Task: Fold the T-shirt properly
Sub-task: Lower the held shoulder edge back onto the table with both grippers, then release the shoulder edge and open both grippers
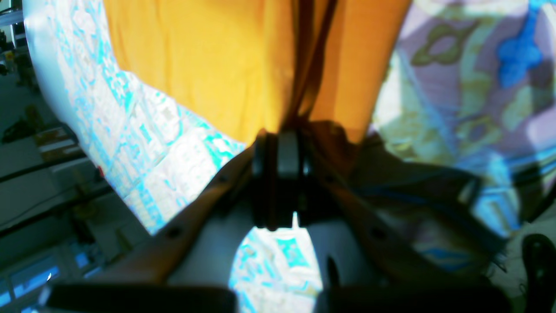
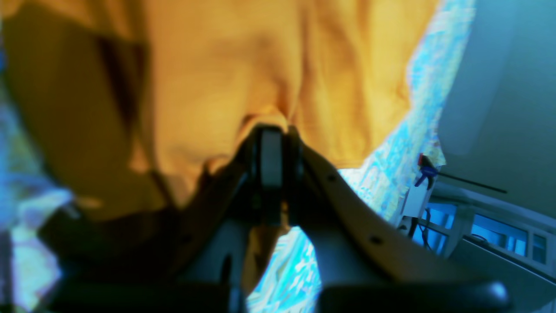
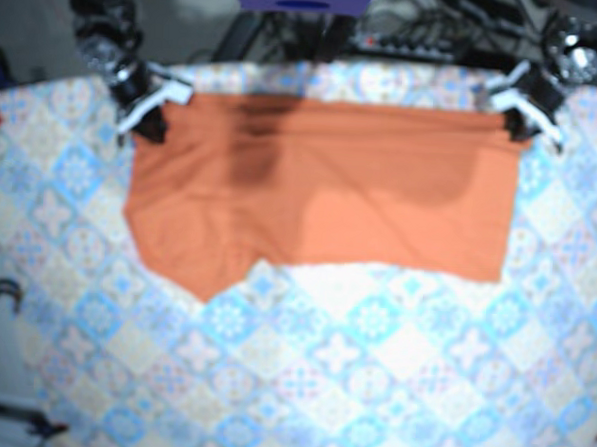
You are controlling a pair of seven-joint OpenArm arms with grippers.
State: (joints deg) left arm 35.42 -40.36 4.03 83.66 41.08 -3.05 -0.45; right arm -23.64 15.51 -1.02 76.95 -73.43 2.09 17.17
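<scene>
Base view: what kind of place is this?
Probably a robot lab: the left gripper and right gripper pinch an orange T-shirt on a patterned tablecloth, with cables tangled behind.

No text can be read.
The shirt [image 3: 321,185] between the jaws is plain orange. The surface [image 3: 371,368] beyond the jaws carries only a multicoloured tile pattern. Everything behind the jaws in the wrist views is too blurred to show any lettering.
</scene>
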